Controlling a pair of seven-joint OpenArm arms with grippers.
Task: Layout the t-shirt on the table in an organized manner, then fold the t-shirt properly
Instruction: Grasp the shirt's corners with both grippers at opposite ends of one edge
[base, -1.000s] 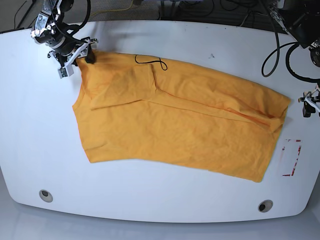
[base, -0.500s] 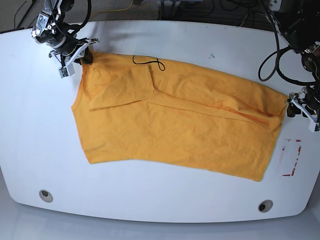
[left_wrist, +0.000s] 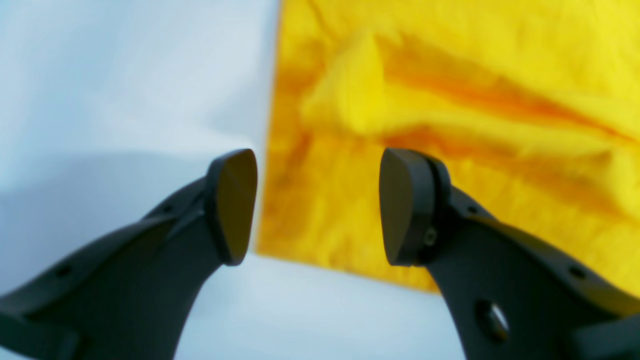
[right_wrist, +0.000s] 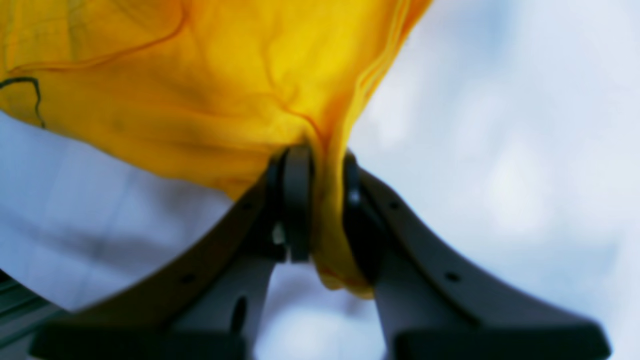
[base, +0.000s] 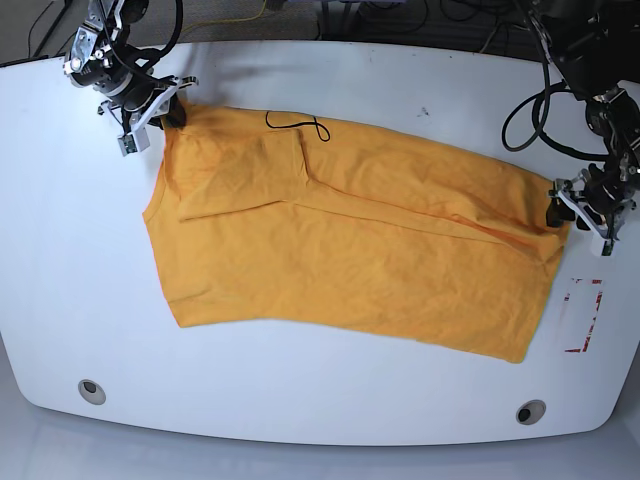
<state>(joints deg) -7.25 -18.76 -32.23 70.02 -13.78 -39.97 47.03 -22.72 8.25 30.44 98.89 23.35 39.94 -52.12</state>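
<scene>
Orange-yellow cloth t-shirt lies mid-frame on glossy white tabletop. Right end effector now clamped on upper-left corner; left end effector has arrived wide at right edge. Spreading pull likely next.

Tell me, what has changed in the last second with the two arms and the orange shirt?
The left gripper moved in from the table's side to the t-shirt's corner, its jaws still open astride the edge. The right gripper closed on the opposite corner. The shirt barely shifted.
</scene>
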